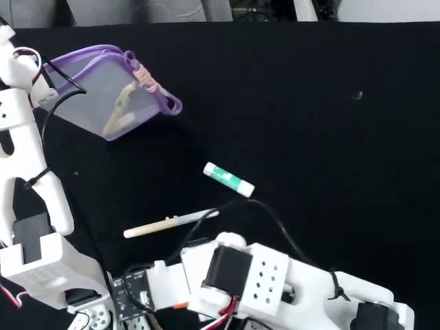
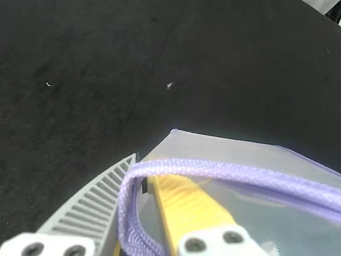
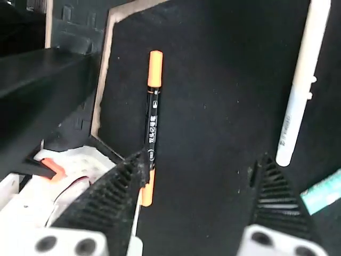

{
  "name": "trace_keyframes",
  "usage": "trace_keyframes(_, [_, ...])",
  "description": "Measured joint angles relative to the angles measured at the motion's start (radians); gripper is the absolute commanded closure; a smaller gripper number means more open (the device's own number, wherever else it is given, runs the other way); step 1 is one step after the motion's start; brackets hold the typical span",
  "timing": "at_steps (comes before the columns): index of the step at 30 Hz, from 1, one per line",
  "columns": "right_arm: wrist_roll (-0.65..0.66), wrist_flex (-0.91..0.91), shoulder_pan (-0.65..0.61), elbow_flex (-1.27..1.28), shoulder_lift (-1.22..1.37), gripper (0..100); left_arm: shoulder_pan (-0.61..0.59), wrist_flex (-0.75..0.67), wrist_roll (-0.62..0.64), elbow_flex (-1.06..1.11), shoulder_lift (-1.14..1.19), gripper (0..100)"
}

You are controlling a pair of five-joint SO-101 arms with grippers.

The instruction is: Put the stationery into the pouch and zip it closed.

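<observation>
My left jaws pinching pouch [image 1: 103, 86] rim, my right jaws spread beside orange marker [image 3: 152, 122], pen [image 1: 170, 223], glue stick [image 1: 228, 179] on desk [image 1: 323, 124]

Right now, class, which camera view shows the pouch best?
The high view: the whole pouch shows, with its purple edge. The left wrist view gives one corner close up, held in the left fingers.

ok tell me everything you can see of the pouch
The pouch is see-through plastic with a purple woven rim and a pink cord at one end. Its mouth looks open and a pale item lies inside. It sits tilted at the far left of the black table, its rim clamped in the left fingers.
</observation>
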Motion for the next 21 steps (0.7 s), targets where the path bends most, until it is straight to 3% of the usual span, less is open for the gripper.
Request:
trace_keyframes(7, [-0.012, -0.253, 0.002, 0.222, 0.0, 70.6, -0.037, -0.029, 0.0, 0.002, 0.005, 97])
trace_keyframes(14, [-0.061, -0.321, 0.002, 0.279, 0.0, 70.6, -0.037, -0.029, 0.0, 0.002, 0.005, 97])
trace_keyframes(21, [-0.123, -0.517, 0.0, 0.342, 0.115, 70.6, -0.037, -0.029, 0.0, 0.002, 0.005, 97])
